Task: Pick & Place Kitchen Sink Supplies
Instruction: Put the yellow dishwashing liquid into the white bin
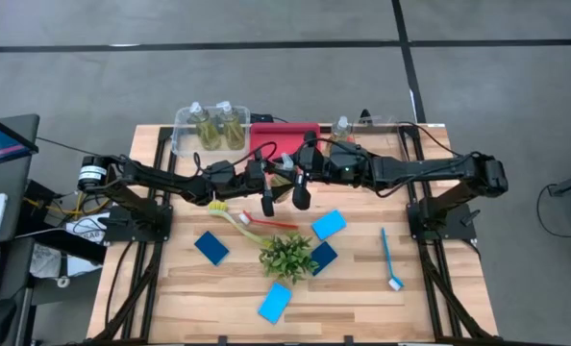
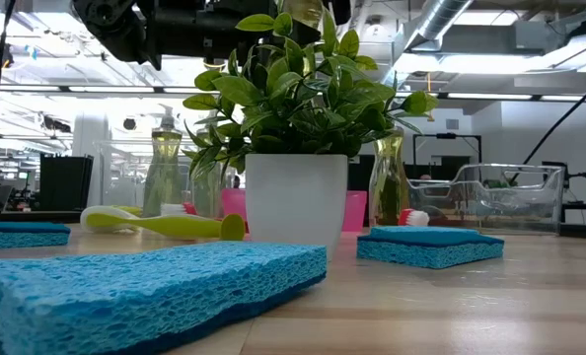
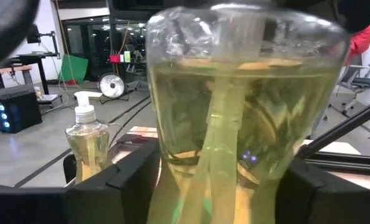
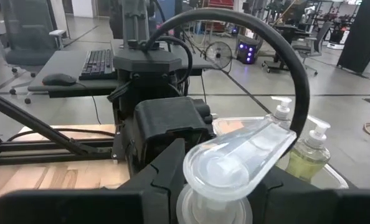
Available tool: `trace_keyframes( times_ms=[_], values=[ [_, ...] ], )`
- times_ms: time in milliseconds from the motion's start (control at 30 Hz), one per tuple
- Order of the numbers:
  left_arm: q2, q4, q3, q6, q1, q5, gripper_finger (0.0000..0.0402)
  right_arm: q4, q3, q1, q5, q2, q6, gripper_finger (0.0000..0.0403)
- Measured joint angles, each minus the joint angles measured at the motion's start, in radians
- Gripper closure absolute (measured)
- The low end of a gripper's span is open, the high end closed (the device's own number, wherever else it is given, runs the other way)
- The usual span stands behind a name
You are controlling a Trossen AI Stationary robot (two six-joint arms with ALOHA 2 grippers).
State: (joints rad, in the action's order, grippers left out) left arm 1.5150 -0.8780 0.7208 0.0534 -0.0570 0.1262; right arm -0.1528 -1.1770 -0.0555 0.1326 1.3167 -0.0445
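Observation:
A clear bottle of yellow-green liquid (image 1: 286, 165) hangs high over the table's middle, between my two arms. My left gripper (image 3: 219, 186) comes from the left and is shut on the bottle's body (image 3: 235, 124). My right gripper (image 4: 219, 199) comes from the right and is shut just under the pump head (image 4: 235, 155). Two more bottles (image 1: 218, 125) stand in a clear bin (image 1: 182, 135) at the far left. Another bottle (image 1: 343, 125) stands at the far right. Brushes and sponges lie on the table below. My left gripper pinches the bottle's narrow lower body (image 3: 166, 180) between its two fingers, one on each side. The fingers (image 3: 132, 180) reach in level from the table's left. The bottle stands upright in the hold, clear of the table. My right gripper has its fingers (image 4: 163, 174) on either side of the bottle's top, below the pump head (image 4: 235, 155), reaching in level from the table's right. The pump head hides the place of contact. The bottle hangs upright, clear of the table.
A red bin (image 1: 285, 135) sits at the far middle and a second clear bin (image 1: 377, 123) at the far right. Below the arms lie a yellow brush (image 1: 230, 213), a red brush (image 1: 271, 224), a blue brush (image 1: 389, 258), several sponges (image 1: 329, 225) and a potted plant (image 1: 287, 256).

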Motion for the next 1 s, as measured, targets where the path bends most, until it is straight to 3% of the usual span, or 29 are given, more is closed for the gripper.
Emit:
trace_keyframes(
  times_ms=[200,500,1000],
  values=[
    [0.000,0.000,0.000,0.002,0.001,-0.007,0.0209,0.003,-0.001,0.000,0.000,0.000,-0.003,0.0299],
    [0.000,-0.002,0.000,-0.008,0.001,-0.007,0.0181,0.015,-0.001,0.000,-0.001,-0.001,-0.022,0.0292],
    [0.000,-0.003,-0.002,-0.006,0.000,0.003,0.0184,0.021,-0.002,-0.006,-0.004,0.010,-0.061,0.0288]
  ],
)
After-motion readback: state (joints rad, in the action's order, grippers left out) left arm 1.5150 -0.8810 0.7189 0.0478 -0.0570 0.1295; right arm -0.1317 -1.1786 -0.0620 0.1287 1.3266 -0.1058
